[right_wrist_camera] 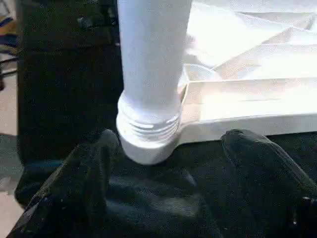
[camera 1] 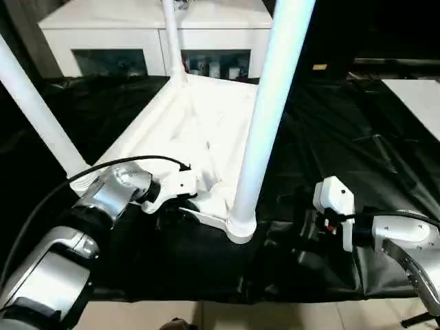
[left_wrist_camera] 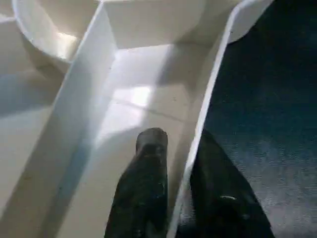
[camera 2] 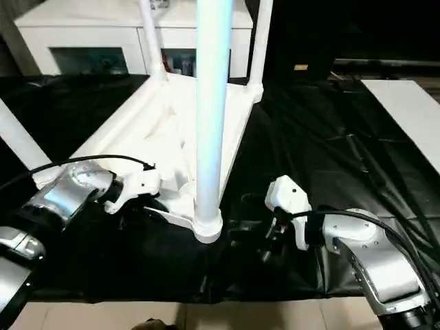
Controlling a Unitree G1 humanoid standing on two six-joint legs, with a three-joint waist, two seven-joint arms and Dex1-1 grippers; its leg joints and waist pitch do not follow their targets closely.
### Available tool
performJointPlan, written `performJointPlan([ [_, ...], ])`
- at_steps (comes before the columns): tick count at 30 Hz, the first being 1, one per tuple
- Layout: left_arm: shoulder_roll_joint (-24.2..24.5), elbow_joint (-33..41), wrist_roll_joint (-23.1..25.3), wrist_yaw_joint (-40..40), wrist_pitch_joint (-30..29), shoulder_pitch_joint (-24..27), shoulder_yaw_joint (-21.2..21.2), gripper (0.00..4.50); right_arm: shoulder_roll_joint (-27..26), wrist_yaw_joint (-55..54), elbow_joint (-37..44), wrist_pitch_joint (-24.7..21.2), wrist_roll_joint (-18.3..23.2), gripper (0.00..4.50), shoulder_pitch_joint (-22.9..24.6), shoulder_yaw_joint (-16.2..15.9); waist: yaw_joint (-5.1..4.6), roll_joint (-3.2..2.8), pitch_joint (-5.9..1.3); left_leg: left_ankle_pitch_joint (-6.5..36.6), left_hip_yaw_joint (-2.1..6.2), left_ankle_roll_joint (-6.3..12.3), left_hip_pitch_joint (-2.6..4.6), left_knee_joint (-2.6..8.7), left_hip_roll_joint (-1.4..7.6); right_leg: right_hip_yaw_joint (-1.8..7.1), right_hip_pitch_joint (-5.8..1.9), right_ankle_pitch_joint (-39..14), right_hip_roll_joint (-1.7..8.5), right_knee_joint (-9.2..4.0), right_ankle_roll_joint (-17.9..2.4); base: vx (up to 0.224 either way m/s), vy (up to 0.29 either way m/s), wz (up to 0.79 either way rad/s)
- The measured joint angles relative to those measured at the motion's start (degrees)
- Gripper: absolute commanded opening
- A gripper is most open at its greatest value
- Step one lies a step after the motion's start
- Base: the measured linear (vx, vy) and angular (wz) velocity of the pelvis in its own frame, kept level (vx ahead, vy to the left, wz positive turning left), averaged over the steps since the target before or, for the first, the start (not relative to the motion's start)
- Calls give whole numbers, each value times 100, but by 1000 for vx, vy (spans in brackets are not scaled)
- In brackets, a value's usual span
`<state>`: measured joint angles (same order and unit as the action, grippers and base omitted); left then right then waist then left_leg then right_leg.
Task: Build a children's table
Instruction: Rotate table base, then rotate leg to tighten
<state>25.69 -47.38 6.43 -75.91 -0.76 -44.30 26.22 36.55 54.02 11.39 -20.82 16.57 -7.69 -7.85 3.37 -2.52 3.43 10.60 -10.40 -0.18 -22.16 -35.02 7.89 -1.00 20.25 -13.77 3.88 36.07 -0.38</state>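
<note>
Left gripper (left_wrist_camera: 178, 198) pinches the upturned tabletop's (camera 1: 199, 130) rim; right gripper (right_wrist_camera: 173, 163) gapes beside the nearest leg (camera 1: 271, 110) (white cabinet (camera 1: 137, 34) behind).

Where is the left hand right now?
In the head view, the left hand is at the near edge of the upturned tabletop, its fingers either side of the rim.

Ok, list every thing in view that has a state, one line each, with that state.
tabletop: upside down on the black sheet, ribbed underside up.
nearest leg: upright in its corner socket, threads showing at the base.
other legs: standing in their corners.
left gripper: fingers straddling the tabletop's rim.
right gripper: open, near the nearest leg's base, holding nothing.
cabinet: glass-fronted compartments, small items inside.
</note>
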Motion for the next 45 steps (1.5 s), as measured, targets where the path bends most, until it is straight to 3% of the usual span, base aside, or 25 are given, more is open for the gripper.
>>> performJointPlan([
  [6, -49, 1251, -123, 570, -1212, 648, -330, 32, -373, -777, -134, 86, -207, 379, -106, 233, -181, -22, -15, 1, -25, 1, 9, 12, 0, -5, 22, 1, 26, 5, 0, 0, 0, 0],
  [12, -48, 2359, -158, 1183, -2224, 1258, -686, 17, -400, -1051, -282, 92, -279, 379, -137, 397, -338, -41, -31, 1, -35, 0, 6, 37, 0, -16, 65, 5, 41, 5, 2, 0, 0, 0],
  [15, -217, 3350, -65, 1796, -2520, 1931, -969, 10, -465, -1289, -381, 81, -375, 379, -124, 497, -409, -30, -35, 1, -38, 14, 10, 49, 1, -16, 71, 4, 46, -6, 4, 0, 0, 0],
  [19, -522, 3572, -62, 2202, -2031, 2148, -986, 2, -617, -1601, -627, 25, -410, 379, -178, 587, -333, -6, -29, -9, -36, 30, -4, 50, 4, -28, 82, 3, 45, -11, 6, 0, 0, 0],
  [27, -813, 3458, -229, 2298, -2000, 2103, -1023, 2, -906, -1496, -931, 219, -376, 379, -371, 492, -158, 3, -27, -9, -43, 31, -6, 49, 4, -26, 82, 3, 49, -15, 6, 0, 0, 0],
  [43, -588, 2956, -218, 1934, -1466, 1805, -773, 2, -996, -1018, -1659, 648, -528, 379, -946, 80, -122, 17, -33, 3, -63, 11, -3, 42, 4, -25, 73, 11, 59, -14, 10, 0, 0, 0],
  [45, -572, 2808, -222, 1869, -1367, 1706, -725, 0, -1076, -896, -1877, 703, -533, 413, -1062, -25, -120, 23, -35, 3, -66, 11, -5, 39, 5, -23, 73, 14, 62, -13, 9, 0, 0, 0],
])
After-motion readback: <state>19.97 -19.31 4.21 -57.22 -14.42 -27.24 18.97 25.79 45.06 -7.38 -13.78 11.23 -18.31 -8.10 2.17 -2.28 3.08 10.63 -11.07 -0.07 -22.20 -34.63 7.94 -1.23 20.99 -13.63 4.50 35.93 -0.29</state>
